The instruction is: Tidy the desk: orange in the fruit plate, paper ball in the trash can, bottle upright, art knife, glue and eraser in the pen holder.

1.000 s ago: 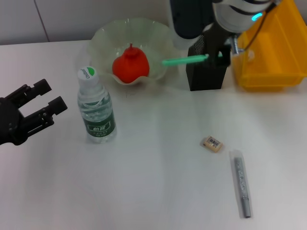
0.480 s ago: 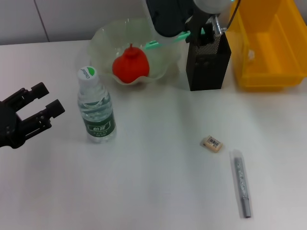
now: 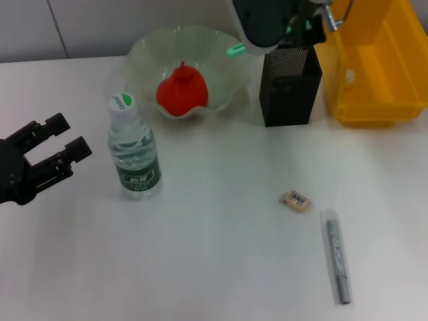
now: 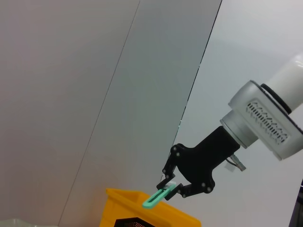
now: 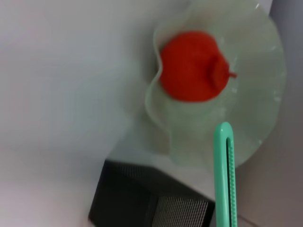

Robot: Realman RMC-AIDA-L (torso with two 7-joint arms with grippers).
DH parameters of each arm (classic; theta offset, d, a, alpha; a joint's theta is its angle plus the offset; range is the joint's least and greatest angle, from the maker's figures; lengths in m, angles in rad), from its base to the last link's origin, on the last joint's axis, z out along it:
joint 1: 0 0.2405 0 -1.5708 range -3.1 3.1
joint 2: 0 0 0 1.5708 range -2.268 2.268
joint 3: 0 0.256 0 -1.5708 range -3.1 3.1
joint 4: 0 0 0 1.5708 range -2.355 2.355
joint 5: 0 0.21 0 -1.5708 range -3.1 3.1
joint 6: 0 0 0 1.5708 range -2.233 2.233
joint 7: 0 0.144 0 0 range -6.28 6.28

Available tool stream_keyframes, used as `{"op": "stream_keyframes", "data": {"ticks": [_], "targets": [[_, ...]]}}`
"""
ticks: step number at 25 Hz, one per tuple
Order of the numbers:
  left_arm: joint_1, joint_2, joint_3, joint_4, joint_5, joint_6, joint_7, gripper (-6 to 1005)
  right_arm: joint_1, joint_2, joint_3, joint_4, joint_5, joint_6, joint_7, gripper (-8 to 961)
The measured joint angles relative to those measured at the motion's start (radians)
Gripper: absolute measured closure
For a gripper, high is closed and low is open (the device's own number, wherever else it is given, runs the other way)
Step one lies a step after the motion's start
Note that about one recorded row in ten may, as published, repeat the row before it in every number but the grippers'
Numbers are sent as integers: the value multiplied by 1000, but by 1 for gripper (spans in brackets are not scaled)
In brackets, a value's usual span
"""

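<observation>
The right gripper point(image 4: 171, 185) is raised above the black mesh pen holder point(image 3: 289, 85), its fingers clamped on the green plastic art knife point(image 5: 224, 175), which projects toward the translucent scalloped fruit plate point(image 3: 144, 50). The red-orange fruit point(image 3: 182, 89) lies in that plate. The left gripper point(image 3: 59, 146) hovers above the white table point(image 3: 200, 254), fingers apart, beside the upright clear water bottle point(image 3: 134, 157). The small beige eraser point(image 3: 296, 200) and grey glue stick point(image 3: 336, 255) lie near each other on the table.
</observation>
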Motion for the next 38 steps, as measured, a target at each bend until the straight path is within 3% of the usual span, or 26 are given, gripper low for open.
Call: {"op": "stream_keyframes", "data": {"ticks": [2,12,16,25,32,38], "targets": [[-1,0,1,0,0,0,0,213,-9,-27,-50,-4,-1,-1,0,785],[-2,-7,5,0,0,0,0,213,-17,-83,-158,-18,-4,14,1,786],[0,-9,5,0,0,0,0,213,-17,-117,-244,-16,-4,33,0,786],[7,-13,5,0,0,2,8,213,6,-168,-404,25,-6,69,-1,782],[7,-15,13,0,0,1,8,213,69,-192,-593,138,-6,107,38,777],[7,-17,16,-4,0,-5,10,213,113,-185,-676,206,-5,167,86,772]]}}
